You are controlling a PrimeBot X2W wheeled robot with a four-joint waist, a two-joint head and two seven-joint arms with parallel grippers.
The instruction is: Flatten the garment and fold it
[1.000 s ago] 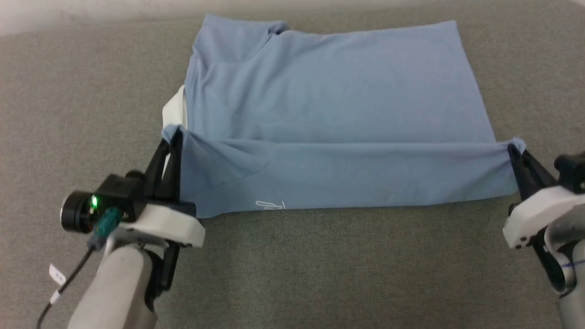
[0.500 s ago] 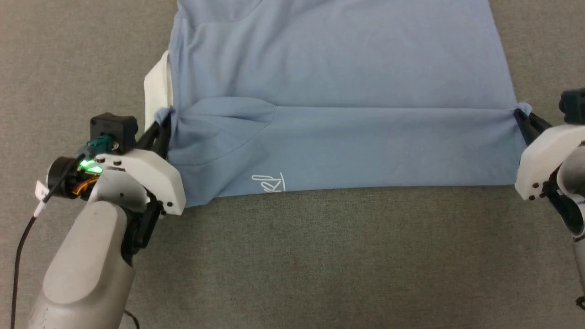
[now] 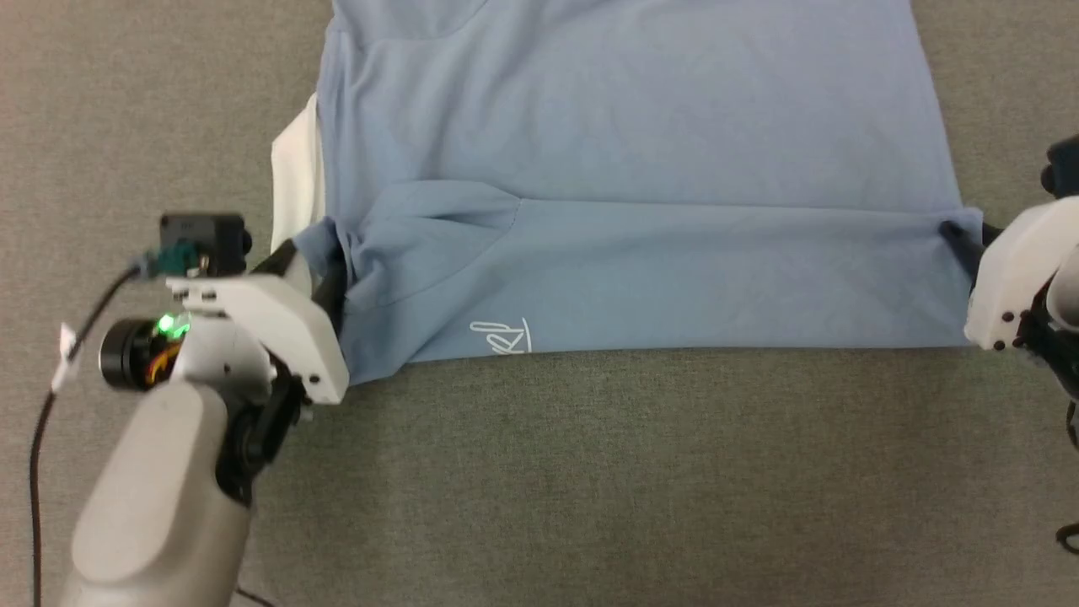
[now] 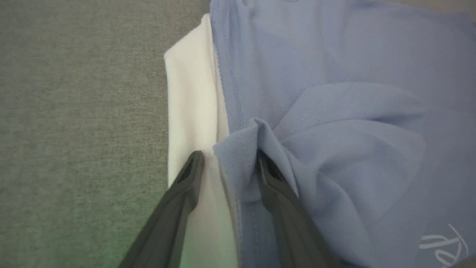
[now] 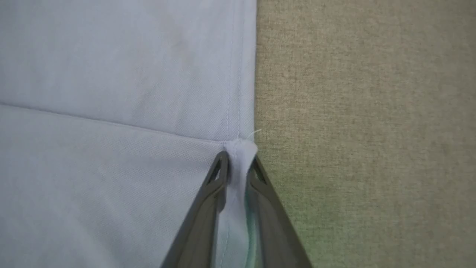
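Note:
The garment [image 3: 632,143], a light blue shirt, lies spread on the grey surface with its near part folded back over itself. A white collar [image 3: 295,181] sticks out at its left side, and small white print [image 3: 501,335] sits near the front fold. My left gripper [image 3: 316,257] is at the flap's left corner. In the left wrist view its fingers [image 4: 193,167] stand well apart, open, with the loose blue corner [image 4: 238,149] between them. My right gripper [image 3: 957,236] is at the flap's right corner. In the right wrist view it [image 5: 238,158] is narrowly open, and the hem corner [image 5: 241,147] lies in the gap.
Grey cloth-covered surface [image 3: 590,472] spreads in front of the shirt and on both sides. A black cable [image 3: 38,438] hangs beside my left forearm at the left edge.
Both grippers brought the flap's corners down onto the shirt, then parted their jaws, the left widely and the right slightly. The flap now rests slack. The camera tilted down early on.

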